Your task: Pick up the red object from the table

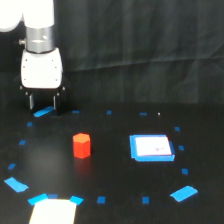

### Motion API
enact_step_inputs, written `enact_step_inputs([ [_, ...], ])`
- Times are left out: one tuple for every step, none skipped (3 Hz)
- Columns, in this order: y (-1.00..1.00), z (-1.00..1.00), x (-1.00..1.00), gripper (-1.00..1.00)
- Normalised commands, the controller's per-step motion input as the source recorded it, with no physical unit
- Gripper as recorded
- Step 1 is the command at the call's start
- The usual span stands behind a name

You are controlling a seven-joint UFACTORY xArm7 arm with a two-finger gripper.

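The red object (81, 145) is a small red-orange hexagonal block standing upright on the black table (115, 170), left of centre inside the ring of blue tape marks. My gripper (44, 104) hangs from the white arm at the upper left, above the table's far left side and well behind and to the left of the block. Its two dark fingers (32, 103) point down with a gap between them, and nothing is held.
A blue-edged white square pad (152, 148) lies flat to the exterior view's right of the block. Larger blue tape pieces (183, 193) sit at the ring's front. A pale patch (52, 212) lies at the bottom left edge. A dark curtain hangs behind.
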Motion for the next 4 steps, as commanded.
enact_step_inputs([
  [-1.0, -0.31, 1.0, 1.0],
  [-1.0, -0.39, 1.0, 1.0],
  [-1.0, -0.13, 1.0, 1.0],
  [-0.84, 0.26, 1.0, 1.0],
])
